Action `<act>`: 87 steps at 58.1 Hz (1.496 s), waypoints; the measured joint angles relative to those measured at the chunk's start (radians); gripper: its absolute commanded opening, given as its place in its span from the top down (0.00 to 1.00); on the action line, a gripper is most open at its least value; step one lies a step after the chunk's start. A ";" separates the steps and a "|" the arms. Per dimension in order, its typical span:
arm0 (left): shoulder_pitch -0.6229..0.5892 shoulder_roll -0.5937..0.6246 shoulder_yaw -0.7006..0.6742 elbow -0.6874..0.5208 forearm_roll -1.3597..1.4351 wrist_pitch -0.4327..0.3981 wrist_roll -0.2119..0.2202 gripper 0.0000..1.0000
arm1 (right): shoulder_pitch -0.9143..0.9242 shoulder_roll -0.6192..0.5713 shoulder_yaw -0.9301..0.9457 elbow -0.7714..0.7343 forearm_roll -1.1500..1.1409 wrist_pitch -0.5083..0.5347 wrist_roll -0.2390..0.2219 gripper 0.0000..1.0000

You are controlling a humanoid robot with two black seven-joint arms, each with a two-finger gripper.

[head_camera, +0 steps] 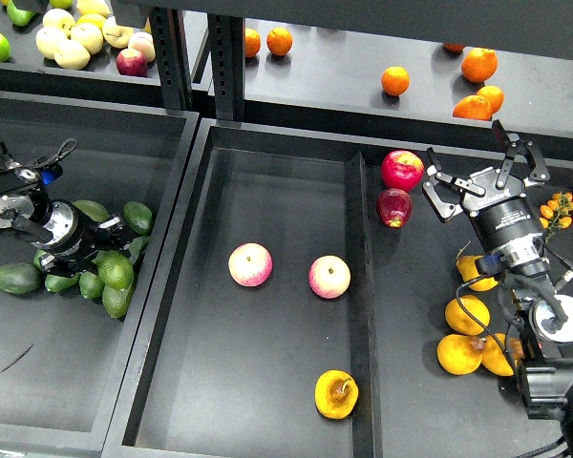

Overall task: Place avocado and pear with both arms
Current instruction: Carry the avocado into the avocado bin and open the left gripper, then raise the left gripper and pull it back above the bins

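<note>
The pear [336, 394], golden orange with a dark dimple, lies at the front of the centre tray [267, 191]. The avocado [116, 274], small and bright green, is at the tip of my left gripper [120, 250], which appears shut on it over the left tray [67, 382], against a pile of duller avocados [17, 278]. My right gripper [482, 174] is open and empty, raised above the right tray near two red apples [402, 169].
Two pink-yellow apples [250, 264] [329, 277] lie mid centre tray. Yellow-orange fruits [466, 315] sit in the right tray beside my right arm. Oranges [394, 80] and pale apples [72, 43] are on the back shelf. A black post [172, 57] stands behind the trays.
</note>
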 measured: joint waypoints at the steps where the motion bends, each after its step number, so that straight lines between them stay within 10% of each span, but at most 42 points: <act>1: 0.000 0.003 0.003 0.001 0.000 0.000 0.000 0.41 | 0.000 0.000 0.000 0.000 0.000 0.000 0.000 0.00; 45: 0.097 -0.039 0.077 0.167 0.001 0.000 0.000 0.36 | 0.000 0.000 0.002 0.001 0.000 0.000 0.000 0.00; 70: 0.121 -0.074 0.057 0.227 0.001 0.000 0.000 0.02 | -0.001 0.000 0.004 0.000 0.000 0.000 0.000 0.00; 87: 0.121 -0.108 -0.182 0.237 -0.012 0.000 0.000 0.01 | -0.001 0.000 0.006 0.000 0.000 0.000 0.000 0.00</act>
